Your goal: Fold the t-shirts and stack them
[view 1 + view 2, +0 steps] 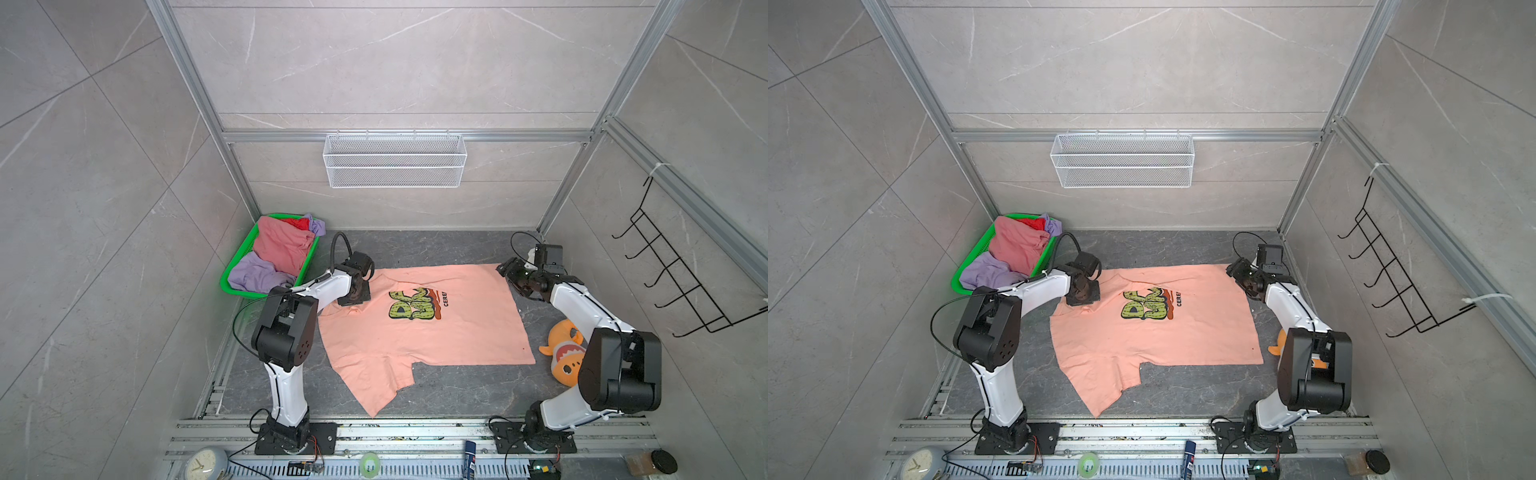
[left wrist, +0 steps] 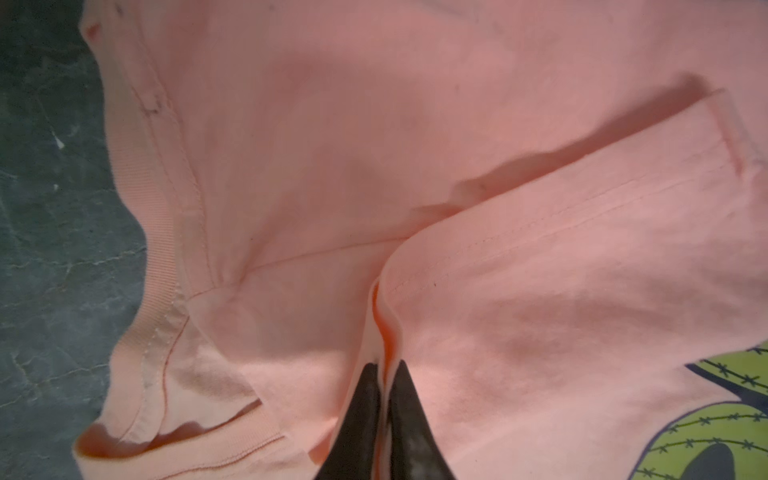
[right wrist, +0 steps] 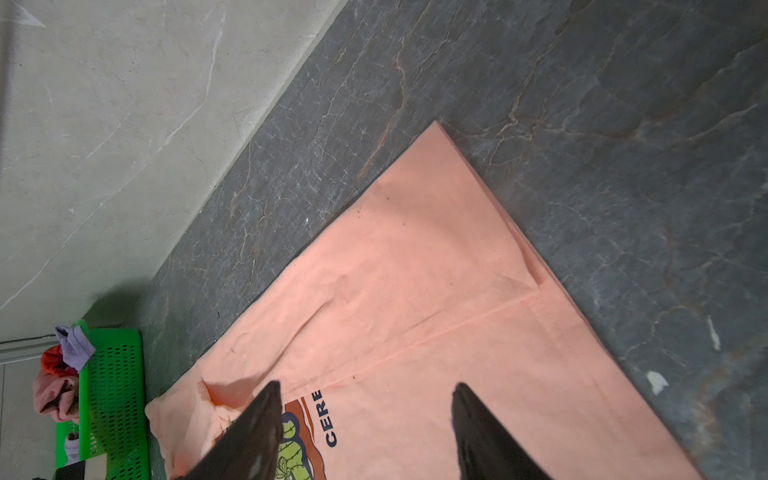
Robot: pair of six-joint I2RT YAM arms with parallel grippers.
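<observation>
Peach t-shirt [image 1: 436, 332] spread flat mid-desk [image 1: 436, 249], collar [image 2: 158, 249] toward left. Chest print: black letters "CERE" [image 3: 328, 419] beside green-yellow graphic [image 1: 415, 305]; further letters unreadable. My left end effector [image 2: 385, 370] pinched tight on raised shirt fold near collar. Pinch visible only in left wrist view; top views hide fingertips. My right end effector [image 3: 366, 385] gapes wide, empty, over shirt's far-right corner. Pink, red, lavender shirts [image 1: 282, 249] heaped in green basket [image 1: 226, 282], far left.

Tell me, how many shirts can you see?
4 that I can tell: the peach shirt spread on the table; the pink shirt, red shirt and lavender shirt heaped in the green basket. More may hide underneath.
</observation>
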